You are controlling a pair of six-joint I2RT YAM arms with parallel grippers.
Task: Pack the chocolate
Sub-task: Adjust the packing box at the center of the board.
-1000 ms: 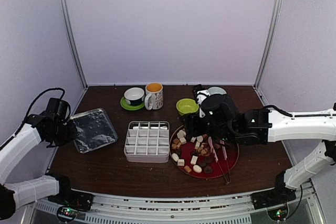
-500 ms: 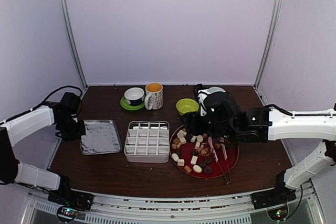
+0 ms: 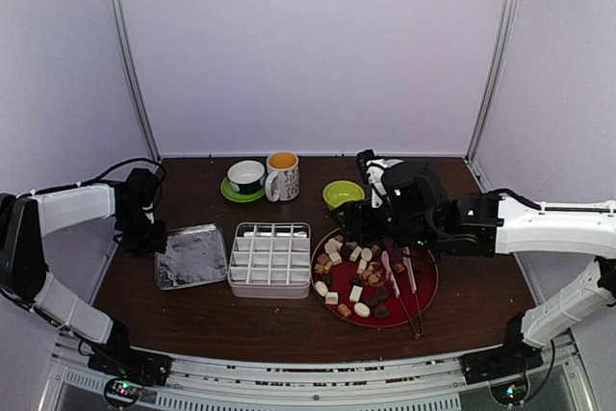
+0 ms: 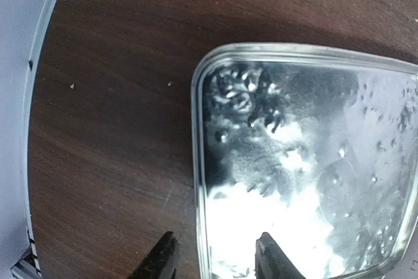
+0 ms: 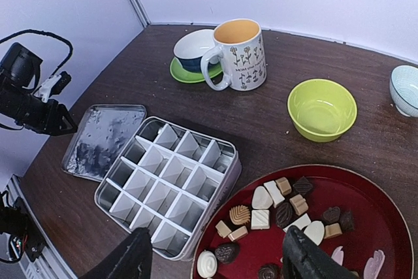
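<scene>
Fingers of the left claw point(image 4: 215, 261) stand parted astride the near rim of the tin lid point(image 4: 300, 181), one outside it and one over its shiny inner face, with no pinch on the metal that I can see. The lid lies flat on the table point(image 3: 192, 315), just left of the divided tin point(image 3: 269, 289). I judge the step in hand to be setting the lid aside and letting go of it. Packing proper is not yet begun, as every compartment of the tin that shows is bare.

The right claw point(image 5: 215, 256) hangs open with nothing between its fingers, just right of the tin and above the far edge of the red plate point(image 5: 385, 194). The chocolate point(image 5: 261, 198) lies loose on that plate, a crowd of white, tan and dark pieces. They are below and just ahead of this claw, and none of them is touching it. The plate itself sits just right of the tin. Pink tongs point(image 3: 391, 274) rest on the plate's far side from the tin.

The next move likely falls to the left claw. The right one then needs to descend on one piece at the crowd's edge, close gently without nudging the neighbours, then carry it left to a compartment.
</scene>
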